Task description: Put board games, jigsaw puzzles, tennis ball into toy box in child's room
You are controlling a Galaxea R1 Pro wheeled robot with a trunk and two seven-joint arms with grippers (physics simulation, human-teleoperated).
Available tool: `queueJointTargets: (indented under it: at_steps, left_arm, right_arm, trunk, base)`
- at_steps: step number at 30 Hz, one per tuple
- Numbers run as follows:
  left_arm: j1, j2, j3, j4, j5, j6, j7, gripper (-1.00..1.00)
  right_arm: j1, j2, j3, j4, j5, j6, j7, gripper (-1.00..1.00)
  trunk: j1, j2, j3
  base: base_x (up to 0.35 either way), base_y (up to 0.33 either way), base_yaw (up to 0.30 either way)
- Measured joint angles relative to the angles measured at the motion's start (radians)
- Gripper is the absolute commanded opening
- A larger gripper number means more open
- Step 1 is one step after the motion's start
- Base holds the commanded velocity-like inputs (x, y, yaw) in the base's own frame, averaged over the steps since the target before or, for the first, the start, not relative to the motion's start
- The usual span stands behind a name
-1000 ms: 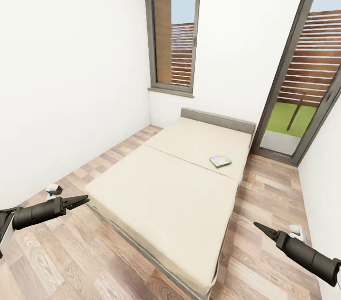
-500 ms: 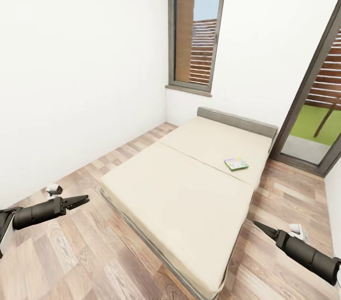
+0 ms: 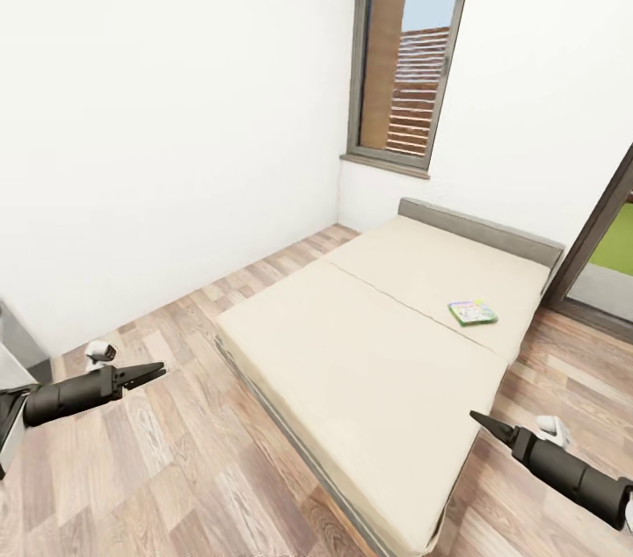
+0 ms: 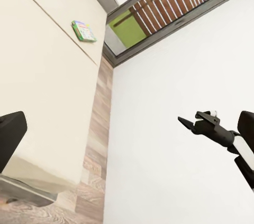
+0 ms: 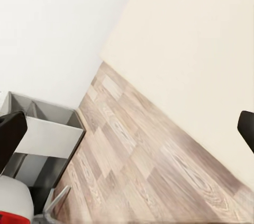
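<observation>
One board game [image 3: 472,312], a pale green colourful flat box, lies on the far pad of the bed [image 3: 378,355], near its right edge; it also shows as the board game [image 4: 83,30] in the left wrist view. My left gripper [image 3: 155,373] hovers over the wood floor left of the bed, open and empty. On the other side, my right gripper [image 3: 481,422] is at the bed's right edge, also open and empty. The toy box, jigsaw puzzles and tennis ball are out of view.
A grey and white furniture corner [image 3: 16,344] sits at the left edge by the wall, and shows as open compartments [image 5: 45,128] in the right wrist view; I cannot tell whether it is the table. A tall window [image 3: 409,47] and a glass door [image 3: 607,249] stand behind the bed.
The camera has swung left, so the bed and board game sit further right in the picture and the grey furniture corner has come into view. Both arms hold the same pose.
</observation>
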Motion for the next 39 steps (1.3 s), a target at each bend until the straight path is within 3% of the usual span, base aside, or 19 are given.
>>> queueJointTargets:
  at_steps: [39]
  left_arm:
    - [0.0, 0.0, -0.001, 0.0, 0.0, 0.0, 0.0, 1.0]
  right_arm:
    - [0.0, 0.001, 0.0, 0.001, -0.002, 0.016, -0.001, 1.0]
  trunk:
    - [0.0, 0.0, -0.037]
  base:
    - [-0.012, 0.0, 0.247]
